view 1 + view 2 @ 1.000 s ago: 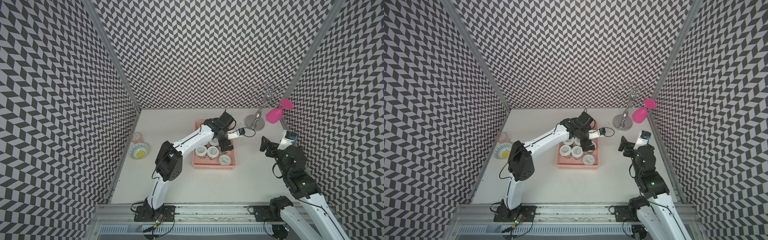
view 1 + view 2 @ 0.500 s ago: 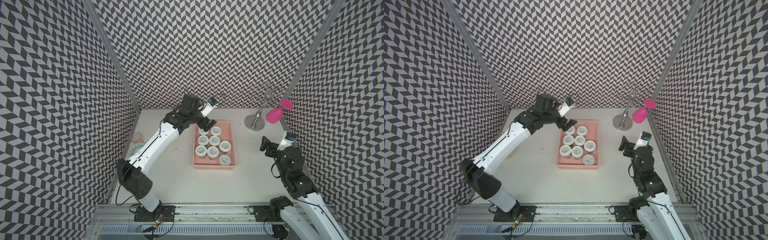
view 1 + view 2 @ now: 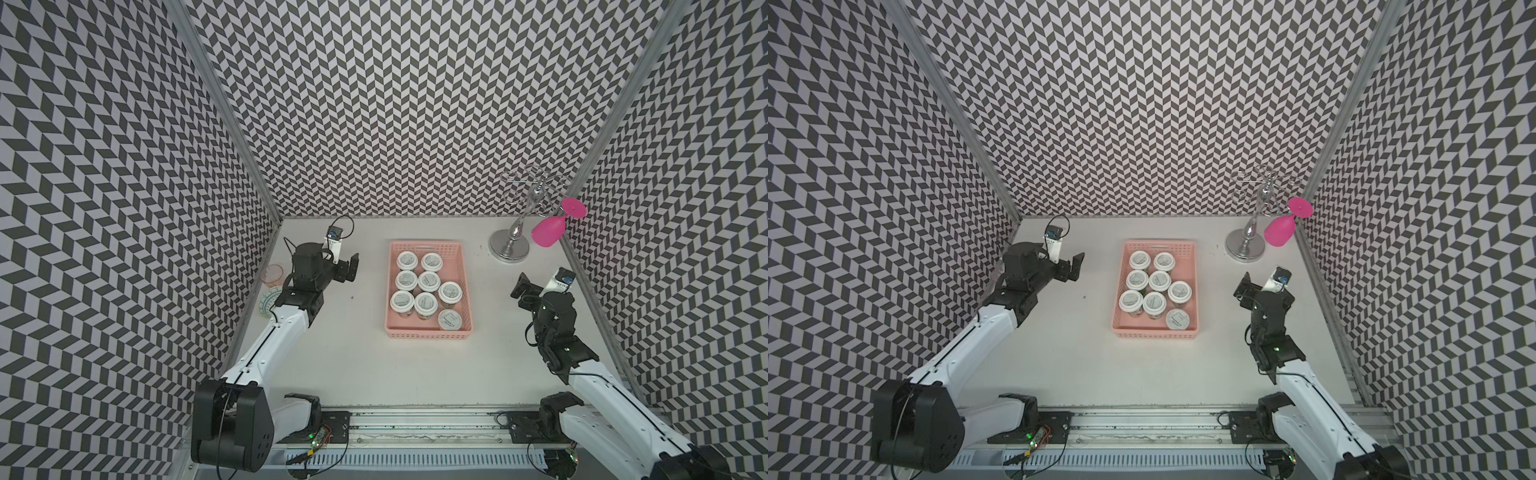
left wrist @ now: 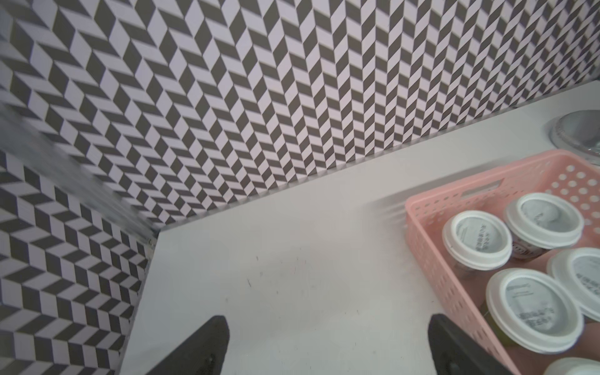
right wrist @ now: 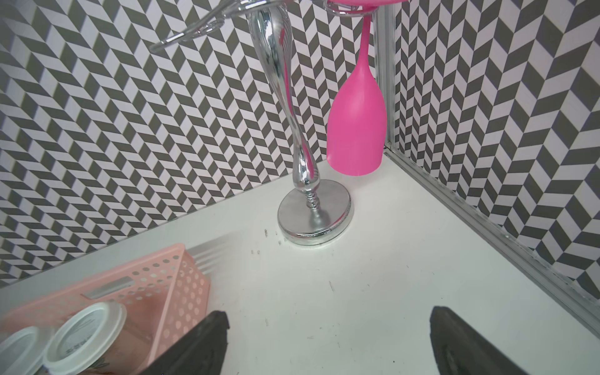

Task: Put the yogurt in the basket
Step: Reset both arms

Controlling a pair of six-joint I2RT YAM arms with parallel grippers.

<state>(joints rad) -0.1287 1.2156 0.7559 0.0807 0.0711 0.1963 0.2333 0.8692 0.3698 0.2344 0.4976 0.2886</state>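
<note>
The salmon-pink basket [image 3: 428, 334] [image 3: 1154, 334] sits mid-table, and several white-lidded yogurt cups [image 3: 429, 281] [image 3: 1160, 281] stand inside it. My left gripper [image 3: 348, 268] [image 3: 1073, 266] hovers to the left of the basket, open and empty. In the left wrist view the left gripper [image 4: 328, 321] frames bare table, with the basket [image 4: 425, 227] and yogurt [image 4: 475, 238] off to one side. My right gripper [image 3: 523, 289] [image 3: 1244, 291] is open and empty to the right of the basket. The right wrist view shows the right gripper [image 5: 328, 313] over bare table near the basket's corner [image 5: 181, 285] and a yogurt lid [image 5: 86, 334].
A chrome glass stand [image 3: 510, 249] [image 5: 313, 217] holds a hanging magenta wine glass [image 3: 548, 233] [image 5: 355, 130] at the back right corner. A clear pinkish tumbler [image 3: 272, 273] and a patterned round dish [image 3: 268, 300] sit against the left wall. Patterned walls close three sides.
My left arm has swung from over the basket out to the left, leaving all the cups in the basket. The right arm has barely moved.
</note>
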